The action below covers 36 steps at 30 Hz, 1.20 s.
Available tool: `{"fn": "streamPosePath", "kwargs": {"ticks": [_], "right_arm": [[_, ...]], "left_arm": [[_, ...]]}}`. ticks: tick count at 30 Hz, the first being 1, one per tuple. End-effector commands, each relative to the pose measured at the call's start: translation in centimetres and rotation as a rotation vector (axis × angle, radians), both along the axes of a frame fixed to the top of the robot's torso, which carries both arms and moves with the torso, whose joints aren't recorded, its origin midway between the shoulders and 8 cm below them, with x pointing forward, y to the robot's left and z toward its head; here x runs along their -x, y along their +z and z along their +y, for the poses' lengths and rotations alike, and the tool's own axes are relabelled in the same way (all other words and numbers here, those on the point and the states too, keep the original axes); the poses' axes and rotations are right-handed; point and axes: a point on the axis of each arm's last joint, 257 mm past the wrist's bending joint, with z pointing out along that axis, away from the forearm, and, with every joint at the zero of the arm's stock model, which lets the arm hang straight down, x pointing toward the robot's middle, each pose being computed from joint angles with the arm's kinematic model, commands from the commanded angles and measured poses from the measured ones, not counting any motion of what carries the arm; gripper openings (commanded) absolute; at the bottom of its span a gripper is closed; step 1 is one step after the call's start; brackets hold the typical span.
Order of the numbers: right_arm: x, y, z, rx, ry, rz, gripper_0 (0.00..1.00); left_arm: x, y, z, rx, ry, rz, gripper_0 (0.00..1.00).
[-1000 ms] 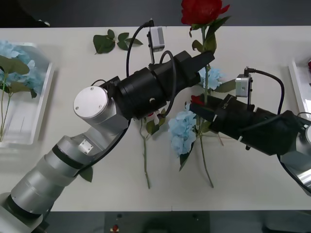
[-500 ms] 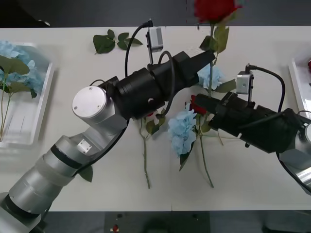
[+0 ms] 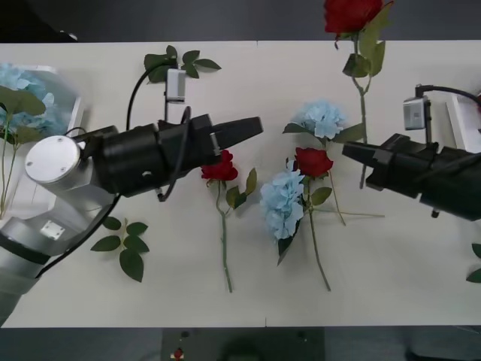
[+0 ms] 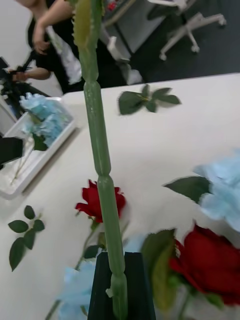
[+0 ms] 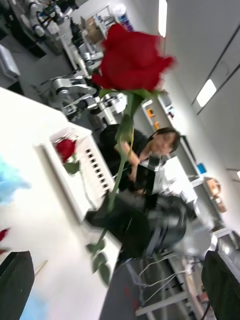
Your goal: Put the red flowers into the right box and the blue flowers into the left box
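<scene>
My right gripper [image 3: 355,155] is shut on the green stem [image 4: 100,150] of a red flower [image 3: 349,13] and holds it upright above the table, right of centre. My left gripper [image 3: 252,128] stands open and empty over the table's middle left. Two more red flowers [image 3: 220,167] [image 3: 313,162] lie in the middle. Among them lie two blue flowers [image 3: 322,116] [image 3: 283,201]. The left box [image 4: 35,160] at the far left holds blue flowers [image 3: 22,98]. The right box [image 5: 60,180] has one red flower [image 5: 65,148] in it.
Loose leaf sprigs lie at the back [image 3: 176,62] and at the front left [image 3: 124,244]. A person [image 5: 160,145] sits beyond the right box. Bare tabletop shows at the front centre and between the middle flowers and the left box.
My right gripper has carried the held red flower to the right. My left arm has drawn back to the left, uncovering the rose beneath it.
</scene>
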Motion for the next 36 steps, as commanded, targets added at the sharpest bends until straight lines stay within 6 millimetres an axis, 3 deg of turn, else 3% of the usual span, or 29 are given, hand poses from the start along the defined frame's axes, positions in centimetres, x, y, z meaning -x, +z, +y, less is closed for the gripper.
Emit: {"fn": "streamPosePath", "kwargs": {"ticks": [1, 2, 3, 6, 7, 8, 9, 12, 16, 23, 29, 36], "right_arm": [[-1.9, 0.5, -6.4, 0.099, -0.09, 0.061, 0.0], [-2.7, 0.1, -9.6, 0.144, -0.139, 0.09, 0.0], [-3.0, 0.0, -11.0, 0.159, -0.162, 0.105, 0.0], [-4.4, -0.3, -18.5, 0.229, -0.27, 0.185, 0.0], [-4.5, -0.3, -20.0, 0.245, -0.29, 0.198, 0.0], [-4.9, 0.2, -23.4, 0.295, -0.332, 0.225, 0.0], [-4.9, 0.2, -24.8, 0.317, -0.349, 0.24, 0.0], [-4.7, 0.5, -32.2, 0.463, -0.443, 0.289, 0.0], [-3.9, 0.8, -38.5, 0.562, -0.541, 0.335, 0.0], [-3.6, 0.2, -46.1, 0.714, -0.703, 0.334, 0.0], [-2.3, -2.6, -50.2, 0.818, -0.786, 0.361, 0.0], [-1.9, -5.6, -52.6, 0.89, -0.852, 0.35, 0.0]], "left_arm": [[0.7, -1.5, 4.1, -0.138, -0.031, -0.03, 0.97], [0.5, -2.3, 5.6, -0.195, -0.039, -0.037, 0.97], [0.5, -2.7, 6.2, -0.222, -0.045, -0.042, 0.97], [0.2, -4.5, 9.1, -0.354, -0.064, -0.028, 0.97], [0.2, -4.6, 9.5, -0.375, -0.066, -0.02, 0.97], [0.0, -5.3, 10.6, -0.432, -0.059, 0.019, 0.97], [0.0, -5.6, 10.9, -0.454, -0.058, 0.034, 0.97], [-0.3, -6.9, 12.4, -0.574, -0.018, 0.13, 0.97], [-1.4, -8.2, 13.0, -0.708, 0.12, 0.215, 0.97], [-3.3, -11.3, 10.5, -0.792, 0.316, 0.325, 0.97], [-4.6, -14.6, 7.6, -0.851, 0.454, 0.33, 1.0], [-5.5, -18.0, 6.5, -0.909, 0.557, 0.294, 1.0]]}}
